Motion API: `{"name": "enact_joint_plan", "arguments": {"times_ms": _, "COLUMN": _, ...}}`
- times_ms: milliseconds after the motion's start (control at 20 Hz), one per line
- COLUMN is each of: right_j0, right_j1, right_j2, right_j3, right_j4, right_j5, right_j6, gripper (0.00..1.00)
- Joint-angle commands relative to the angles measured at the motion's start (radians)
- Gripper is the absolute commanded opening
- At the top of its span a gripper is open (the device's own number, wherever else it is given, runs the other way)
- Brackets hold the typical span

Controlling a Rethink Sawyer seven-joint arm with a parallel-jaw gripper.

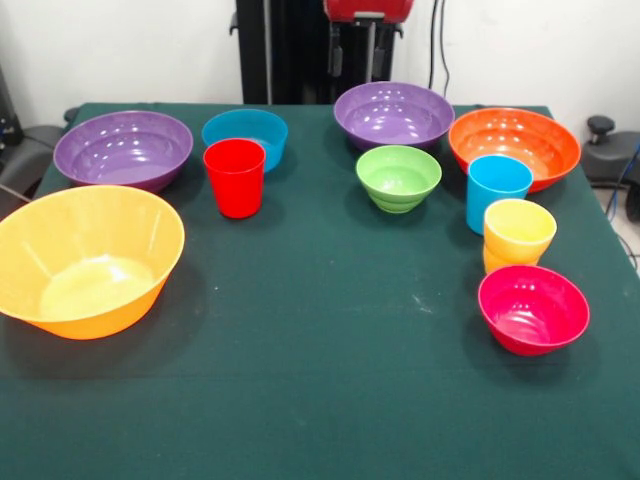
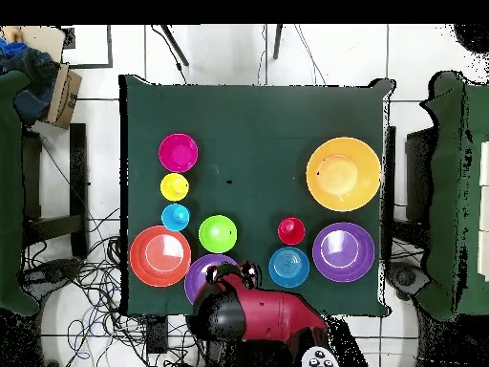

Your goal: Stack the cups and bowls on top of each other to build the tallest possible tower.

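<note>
All cups and bowls stand apart and upright on the green table [image 1: 320, 400]. At the left of the front view are a yellow-orange bowl [image 1: 88, 258], a purple bowl [image 1: 125, 148], a blue bowl [image 1: 245, 135] and a red cup [image 1: 234, 177]. A second purple bowl [image 1: 393, 113] and a green bowl [image 1: 398, 177] are in the middle. At the right are an orange bowl [image 1: 514, 147], a light blue cup [image 1: 497, 190], a yellow cup [image 1: 518, 235] and a magenta bowl [image 1: 533, 308]. My gripper [image 1: 360, 50] hangs drawn back at the far edge, over the second purple bowl [image 2: 202, 272] in the overhead view, where it also shows [image 2: 234, 277].
The black pedestal [image 1: 290, 50] stands behind the table. Green-covered furniture [image 2: 14, 191] flanks the table on both sides. Cables [image 2: 91, 277] lie on the floor. A cardboard box [image 2: 62, 96] sits at the overhead view's upper left.
</note>
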Motion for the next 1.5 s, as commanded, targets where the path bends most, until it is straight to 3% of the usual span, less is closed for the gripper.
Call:
{"name": "enact_joint_plan", "arguments": {"times_ms": 50, "right_j0": 0.02, "right_j1": 0.032, "right_j2": 0.073, "right_j3": 0.02, "right_j4": 0.013, "right_j5": 0.036, "right_j6": 0.151, "gripper": 1.0}}
{"name": "enact_joint_plan", "arguments": {"times_ms": 1500, "right_j0": 0.022, "right_j1": 0.034, "right_j2": 0.072, "right_j3": 0.024, "right_j4": 0.018, "right_j5": 0.04, "right_j6": 0.156, "gripper": 1.0}}
